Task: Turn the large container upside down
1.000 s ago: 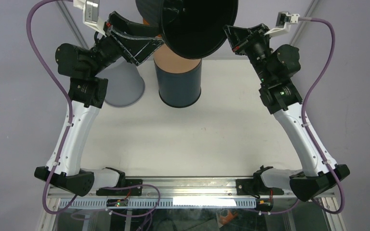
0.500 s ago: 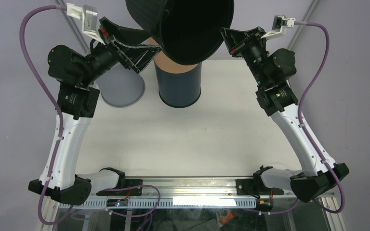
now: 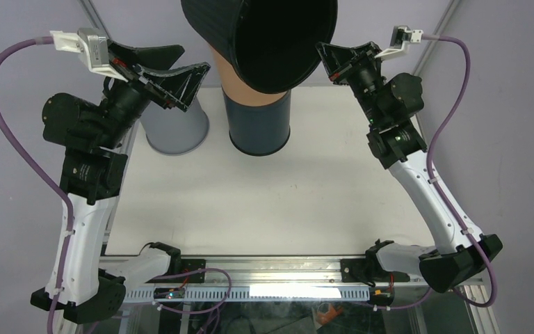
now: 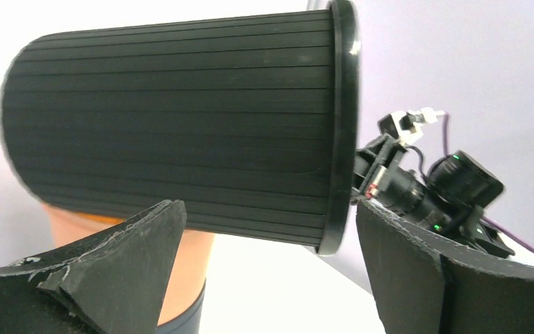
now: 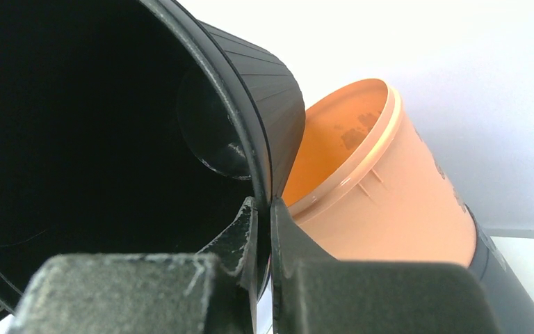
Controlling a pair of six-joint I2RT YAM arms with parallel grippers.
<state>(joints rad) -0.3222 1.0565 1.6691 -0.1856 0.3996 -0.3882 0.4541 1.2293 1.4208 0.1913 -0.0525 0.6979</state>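
Note:
The large container, black and ribbed, hangs in the air on its side above the table's back edge, its dark mouth facing the top camera. My right gripper is shut on its rim, one finger inside and one outside, seen close in the right wrist view. My left gripper stands open to the left of the container and clear of it. In the left wrist view the container's ribbed wall lies beyond and above the gap between the left gripper's fingers.
An orange container stands nested in a dark blue one right under the held container. A grey container stands at the back left, under my left arm. White table stretches toward the arm bases.
My left gripper opened wider and drew back from the large container to the left. The container stays up, held only by my right gripper.

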